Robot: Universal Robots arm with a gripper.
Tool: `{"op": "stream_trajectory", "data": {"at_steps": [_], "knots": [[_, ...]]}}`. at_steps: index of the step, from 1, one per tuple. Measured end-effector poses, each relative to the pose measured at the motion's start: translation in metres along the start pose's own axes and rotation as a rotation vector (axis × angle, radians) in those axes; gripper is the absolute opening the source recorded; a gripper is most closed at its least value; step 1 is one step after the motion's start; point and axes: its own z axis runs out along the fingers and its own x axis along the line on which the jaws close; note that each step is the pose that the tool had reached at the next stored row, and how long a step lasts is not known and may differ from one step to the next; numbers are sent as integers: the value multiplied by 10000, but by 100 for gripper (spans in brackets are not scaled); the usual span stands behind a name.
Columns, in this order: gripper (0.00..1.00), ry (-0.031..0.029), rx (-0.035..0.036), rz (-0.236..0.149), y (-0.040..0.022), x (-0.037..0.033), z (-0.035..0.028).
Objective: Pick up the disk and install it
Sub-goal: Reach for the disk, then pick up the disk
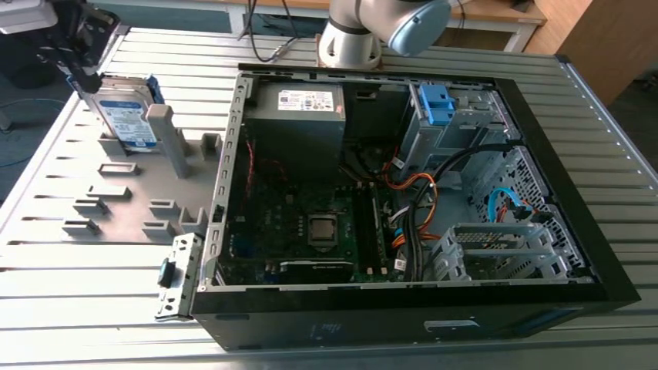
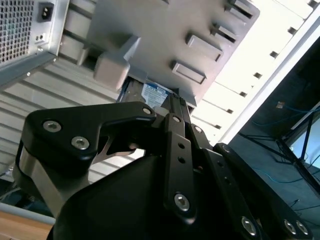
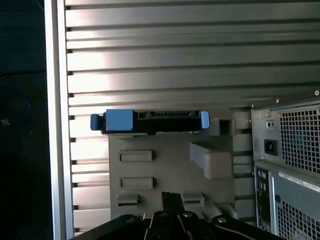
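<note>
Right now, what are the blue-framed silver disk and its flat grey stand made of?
The blue-framed silver disk: seemingly metal body, with a papery label; its bright blue frame looks like smooth plastic. The flat grey stand: probably matte plastic, evenly grey with blocky moulded tabs.

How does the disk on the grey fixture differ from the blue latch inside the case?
The disk stands on edge on the fixture outside the case; the latch sits inside it on the silver cage. The disk shows a white-and-blue labelled face; the latch is plain blue. The disk is the wider of the two. Both have bright blue plastic.
</note>
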Motion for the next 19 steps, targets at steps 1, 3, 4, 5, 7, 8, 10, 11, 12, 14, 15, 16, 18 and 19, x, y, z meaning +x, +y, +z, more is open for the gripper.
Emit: {"op": "stream_trajectory", "data": {"at_steps": [1, 3, 4, 5, 7, 8, 10, 11, 12, 14, 15, 16, 18, 19], "knots": [[11, -1, 1, 1, 23, 23, 12], [11, 2, 4, 0, 68, 56, 47], [11, -1, 1, 0, 89, 61, 67], [11, 1, 3, -2, 108, 65, 84], [11, -1, 2, -2, 140, 76, 121], [11, -3, 0, -3, 148, 86, 135], [11, 1, 2, -2, 159, 122, 154], [11, 0, 2, -2, 165, 133, 161], [11, 1, 3, -4, 170, 134, 162], [11, 0, 5, -6, 171, 134, 163], [11, 1, 6, -7, 171, 135, 163], [11, 1, 6, -7, 171, 135, 163], [11, 0, 5, -6, 172, 135, 163], [11, 0, 5, -6, 172, 135, 163]]}}
